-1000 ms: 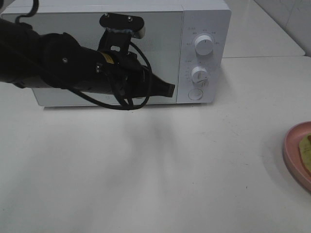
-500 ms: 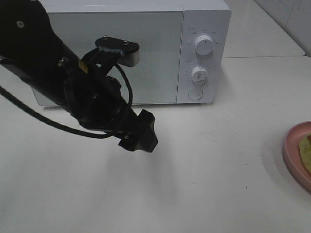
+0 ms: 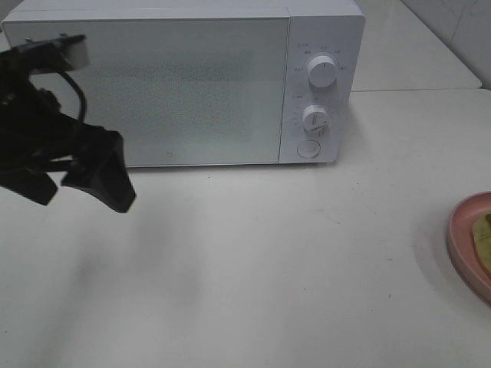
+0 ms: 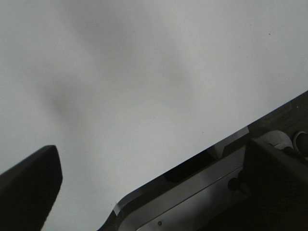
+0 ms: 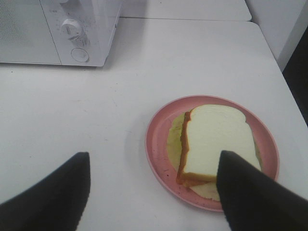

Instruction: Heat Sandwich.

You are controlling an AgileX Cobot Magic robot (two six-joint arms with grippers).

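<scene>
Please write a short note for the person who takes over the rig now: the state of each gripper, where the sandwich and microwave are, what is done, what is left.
Left gripper: open, empty, at the table's left side, in front of the microwave.
Right gripper: open, empty, hovering on the near side of the pink plate.
Sandwich: on the plate, at the table's right edge, not yet picked up.
Microwave door: closed.
Done: nothing visible on the sandwich itself.
Left: open the door, put the sandwich inside, close the door, start heating with the knobs.
</scene>
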